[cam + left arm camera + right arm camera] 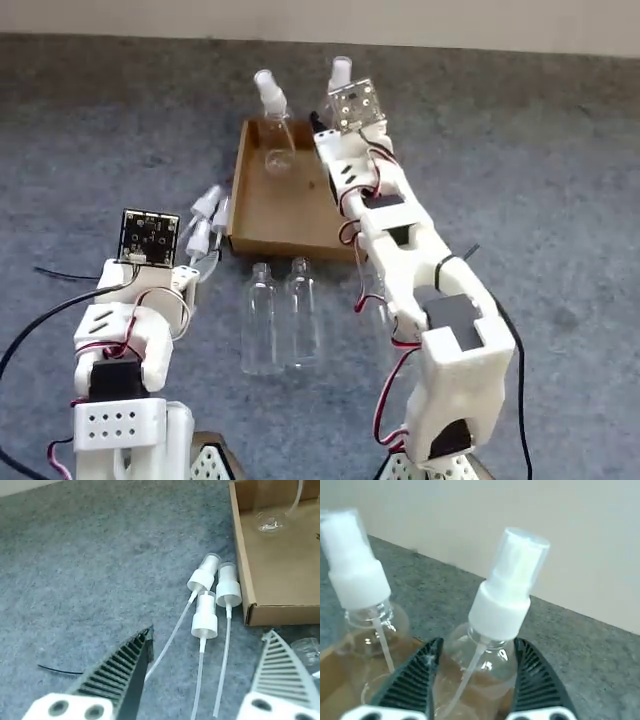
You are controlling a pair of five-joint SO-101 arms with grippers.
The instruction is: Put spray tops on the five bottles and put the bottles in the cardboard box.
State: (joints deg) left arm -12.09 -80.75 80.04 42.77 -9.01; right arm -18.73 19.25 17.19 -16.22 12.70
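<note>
The cardboard box (262,212) lies open at the middle back. One clear bottle with a white spray top (274,128) stands in it, also seen as the bottle (357,580). My right gripper (477,652) is shut on a second topped bottle (495,600), upright at the box's far right corner (340,75). Three loose spray tops (205,615) lie on the carpet beside the box's left wall. My left gripper (209,631) hangs open just above them. Two bare bottles (262,315) (301,310) lie in front of the box.
A third bare bottle (368,288) lies half hidden under the right arm (420,270). A thin black wire (60,670) rests on the grey carpet to the left. The box's near corner (250,612) is close to the spray tops.
</note>
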